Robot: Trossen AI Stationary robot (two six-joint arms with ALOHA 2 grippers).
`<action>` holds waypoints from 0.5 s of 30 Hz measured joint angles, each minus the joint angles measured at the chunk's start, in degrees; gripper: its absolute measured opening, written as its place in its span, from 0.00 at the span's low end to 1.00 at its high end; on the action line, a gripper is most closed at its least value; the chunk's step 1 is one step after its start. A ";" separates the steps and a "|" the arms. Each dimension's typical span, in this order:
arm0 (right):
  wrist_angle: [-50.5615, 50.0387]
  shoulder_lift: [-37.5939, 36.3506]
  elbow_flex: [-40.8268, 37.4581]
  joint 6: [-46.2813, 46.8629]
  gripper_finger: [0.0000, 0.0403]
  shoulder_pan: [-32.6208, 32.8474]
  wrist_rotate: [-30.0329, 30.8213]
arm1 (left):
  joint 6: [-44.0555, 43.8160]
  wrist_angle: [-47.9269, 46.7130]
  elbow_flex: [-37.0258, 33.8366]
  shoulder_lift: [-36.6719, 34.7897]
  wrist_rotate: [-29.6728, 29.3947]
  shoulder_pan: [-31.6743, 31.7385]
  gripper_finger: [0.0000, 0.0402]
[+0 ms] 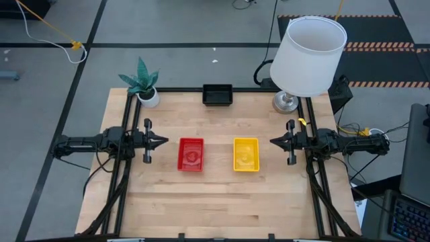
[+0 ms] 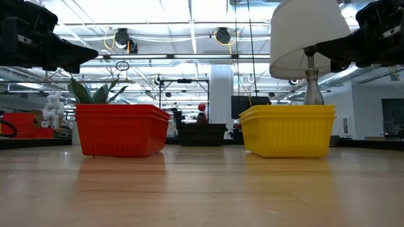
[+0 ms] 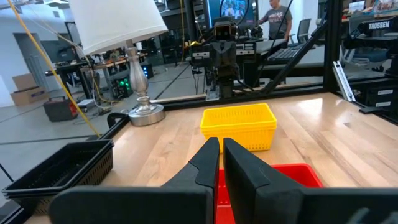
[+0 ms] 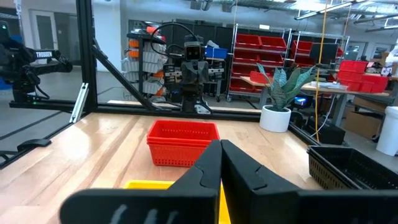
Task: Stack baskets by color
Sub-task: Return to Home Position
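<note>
Red baskets (image 1: 191, 154) stand stacked at the table's middle left, also in the low view (image 2: 120, 128) and the right wrist view (image 4: 183, 142). Yellow baskets (image 1: 246, 154) stand stacked at the middle right (image 2: 289, 129) (image 3: 239, 125). Black baskets (image 1: 217, 95) sit stacked at the far edge (image 3: 59, 168) (image 4: 351, 167). My left gripper (image 1: 164, 142) hovers shut left of the red stack (image 3: 220, 163). My right gripper (image 1: 273, 142) hovers shut right of the yellow stack (image 4: 220, 163). Both point level toward the table's middle and hold nothing.
A white lampshade on a metal base (image 1: 306, 57) stands at the far right corner. A small white plant pot (image 1: 146, 94) stands at the far left corner. Bare wood lies along the table's near half (image 1: 215, 202).
</note>
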 joint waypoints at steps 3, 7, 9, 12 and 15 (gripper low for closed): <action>-1.72 -0.02 0.02 -0.04 0.00 0.00 0.00 | 0.00 0.00 0.00 0.00 0.00 0.00 0.06; -3.03 -0.01 0.04 0.03 0.00 0.00 -0.20 | 0.00 0.00 0.00 0.00 0.00 -0.02 0.06; -3.04 0.02 0.04 1.04 0.00 0.00 -0.22 | 0.00 0.00 0.00 0.01 0.00 -0.02 0.06; -3.04 0.02 0.04 3.19 0.00 0.01 -0.23 | 0.00 0.00 0.00 0.00 0.00 -0.02 0.06; -3.42 0.02 -0.15 4.63 0.00 0.00 -0.27 | 0.00 0.00 0.00 0.00 0.00 -0.02 0.06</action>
